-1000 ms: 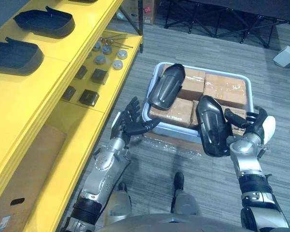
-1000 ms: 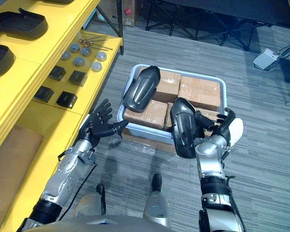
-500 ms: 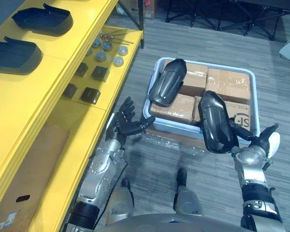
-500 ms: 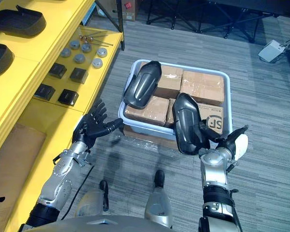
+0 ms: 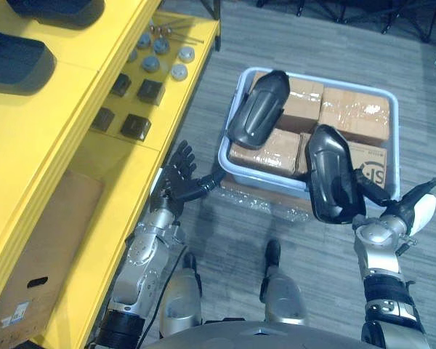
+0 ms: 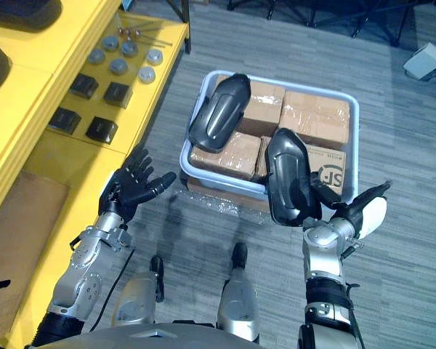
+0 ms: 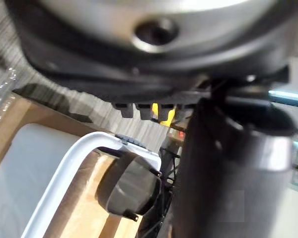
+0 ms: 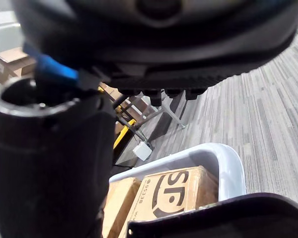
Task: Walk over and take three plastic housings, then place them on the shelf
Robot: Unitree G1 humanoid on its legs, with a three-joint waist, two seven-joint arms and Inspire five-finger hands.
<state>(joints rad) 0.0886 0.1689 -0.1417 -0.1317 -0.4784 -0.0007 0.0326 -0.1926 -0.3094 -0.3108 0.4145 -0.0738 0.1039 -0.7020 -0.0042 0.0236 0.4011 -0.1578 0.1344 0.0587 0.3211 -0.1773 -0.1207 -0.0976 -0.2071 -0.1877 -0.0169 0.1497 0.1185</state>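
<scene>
Evidently late stage: two housings [image 5: 14, 62] on shelf [image 5: 51, 131], upper left; right hand [image 5: 396, 217] open beside third housing [image 5: 330, 174]; left hand [image 5: 176, 187] splayed, empty.

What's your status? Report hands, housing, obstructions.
Left hand open beside the bin. Right hand open beside one housing over the bin's edge. Second housing lies on the boxes. Floor toward shelf unobstructed.

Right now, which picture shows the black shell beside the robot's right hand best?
The left eye view: the whole housing shows, beside the right hand. The right eye view shows it almost as well. The right wrist view catches its dark edge.
</scene>
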